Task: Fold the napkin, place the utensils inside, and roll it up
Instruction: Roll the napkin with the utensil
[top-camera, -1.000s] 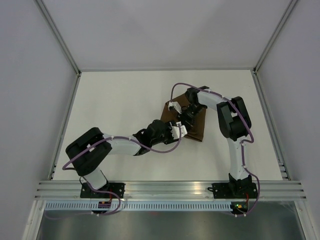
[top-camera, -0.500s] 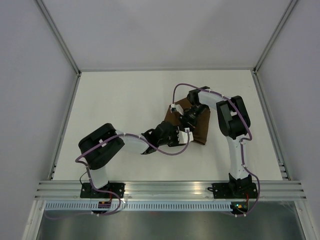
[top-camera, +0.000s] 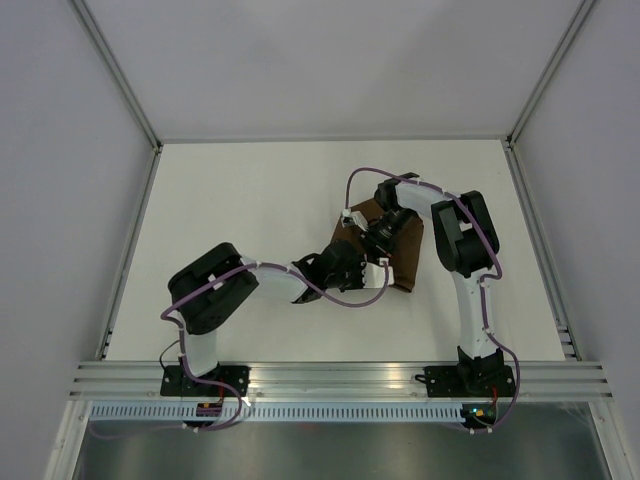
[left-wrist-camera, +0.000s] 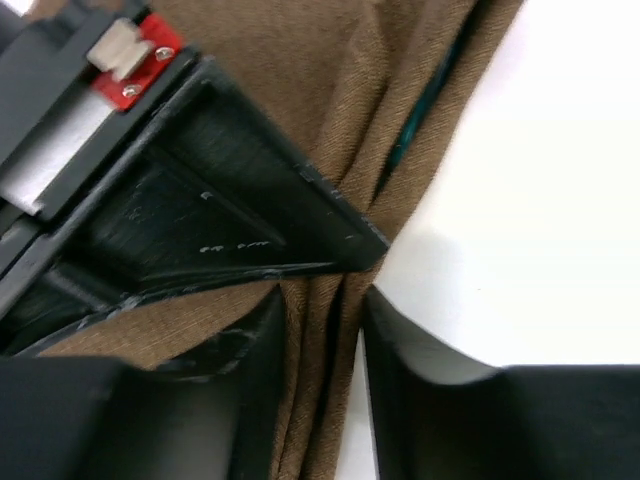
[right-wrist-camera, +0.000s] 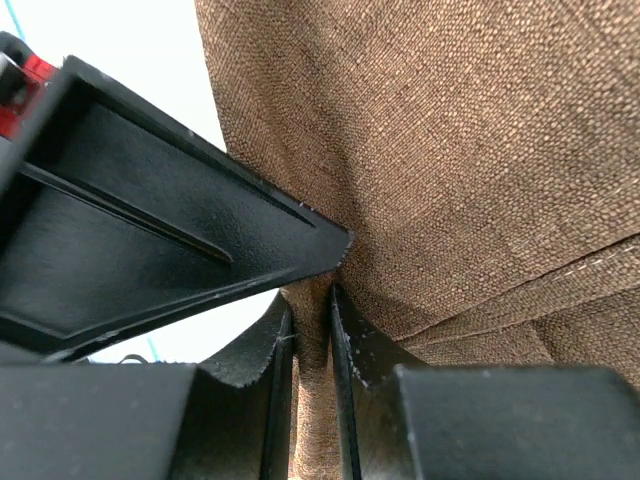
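The dark brown napkin (top-camera: 405, 255) lies bunched right of the table's middle, both arms meeting over it. My left gripper (top-camera: 383, 270) is at its near left edge. In the left wrist view several upright folds of the napkin (left-wrist-camera: 330, 60) fill the gap at the tips of my left gripper (left-wrist-camera: 315, 310), closing on them. A strip of the knife's teal handle (left-wrist-camera: 425, 105) shows inside a fold further along. My right gripper (top-camera: 373, 243) is just beyond. In the right wrist view my right gripper (right-wrist-camera: 312, 300) is shut on one raised ridge of the napkin (right-wrist-camera: 450, 150).
The two grippers nearly touch, each filling the upper left of the other's wrist view. White table (top-camera: 250, 200) spreads left of and behind the napkin. Metal side rails (top-camera: 135, 230) and an aluminium rail (top-camera: 340, 378) at the near edge bound the surface.
My left arm has swung right and reached further along the napkin's near edge, and its jaws have narrowed onto the folds. The right gripper has kept its pinch and barely shifted.
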